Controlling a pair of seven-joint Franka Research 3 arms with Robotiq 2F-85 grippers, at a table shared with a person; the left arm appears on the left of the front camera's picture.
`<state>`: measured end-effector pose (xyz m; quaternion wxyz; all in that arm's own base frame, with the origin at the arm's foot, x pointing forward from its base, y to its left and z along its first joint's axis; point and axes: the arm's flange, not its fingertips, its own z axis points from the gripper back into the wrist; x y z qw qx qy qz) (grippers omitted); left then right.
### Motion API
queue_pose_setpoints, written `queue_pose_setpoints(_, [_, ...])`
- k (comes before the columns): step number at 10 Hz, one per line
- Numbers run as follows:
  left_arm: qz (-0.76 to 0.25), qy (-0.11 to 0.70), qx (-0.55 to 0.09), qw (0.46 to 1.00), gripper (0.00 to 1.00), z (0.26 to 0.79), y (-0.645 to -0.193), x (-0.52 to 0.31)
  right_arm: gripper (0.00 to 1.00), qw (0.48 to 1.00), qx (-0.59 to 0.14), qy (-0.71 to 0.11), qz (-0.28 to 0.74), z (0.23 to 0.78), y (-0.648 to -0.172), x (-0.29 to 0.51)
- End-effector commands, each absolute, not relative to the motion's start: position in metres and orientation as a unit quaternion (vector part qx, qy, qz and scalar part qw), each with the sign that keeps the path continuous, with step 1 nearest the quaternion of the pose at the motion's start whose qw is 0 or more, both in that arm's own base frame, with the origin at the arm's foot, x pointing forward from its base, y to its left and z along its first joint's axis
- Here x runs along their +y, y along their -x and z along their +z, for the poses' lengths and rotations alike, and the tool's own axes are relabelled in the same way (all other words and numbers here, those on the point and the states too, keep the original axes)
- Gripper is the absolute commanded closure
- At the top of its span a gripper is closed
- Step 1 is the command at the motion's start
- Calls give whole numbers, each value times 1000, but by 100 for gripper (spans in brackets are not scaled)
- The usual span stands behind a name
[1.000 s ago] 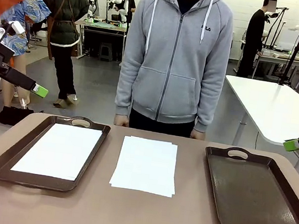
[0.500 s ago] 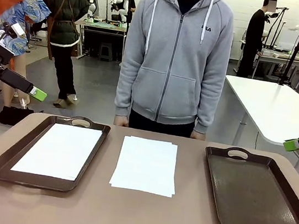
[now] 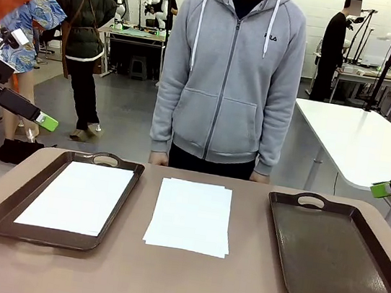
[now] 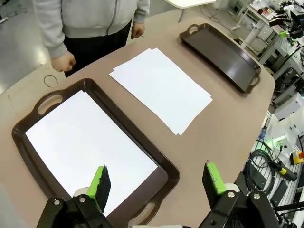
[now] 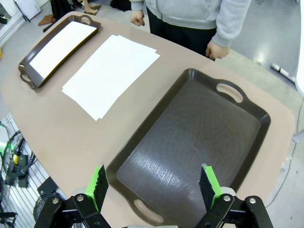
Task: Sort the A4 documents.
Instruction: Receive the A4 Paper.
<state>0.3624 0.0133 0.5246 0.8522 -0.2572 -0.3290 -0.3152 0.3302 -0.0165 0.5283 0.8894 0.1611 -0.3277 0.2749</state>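
A white wall (image 3: 315, 4) closes the far end of the room, and before it stands a dark work table (image 3: 135, 34) on a smooth grey floor (image 3: 123, 118). At the right a white table (image 3: 360, 140) with rounded corners stands just beyond the tan bench (image 3: 183, 283). The light is bright and even, with soft shadows.

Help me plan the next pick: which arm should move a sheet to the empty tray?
Likely right: its open gripper hovers nearest the empty dark brown handled tray, beside the white paper stack.
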Motion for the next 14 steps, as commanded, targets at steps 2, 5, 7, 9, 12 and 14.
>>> queue_pose_setpoints(2, [-317,256,-331,851,0,526,-362,12,0,888,-327,-168,277,527,-331,-16])
queue_pose_setpoints(5, [-317,256,-331,851,0,526,-362,12,0,888,-327,-168,277,527,-331,-16])
queue_pose_setpoints(7, [-317,256,-331,851,0,526,-362,12,0,888,-327,-168,277,527,-331,-16])
queue_pose_setpoints(9, [-317,256,-331,851,0,526,-362,12,0,888,-327,-168,277,527,-331,-16])
queue_pose_setpoints(12, [-317,256,-331,851,0,526,-362,12,0,888,-327,-168,277,527,-331,-16])
queue_pose_setpoints(14, [-317,256,-331,851,0,526,-362,12,0,888,-327,-168,277,527,-331,-16])
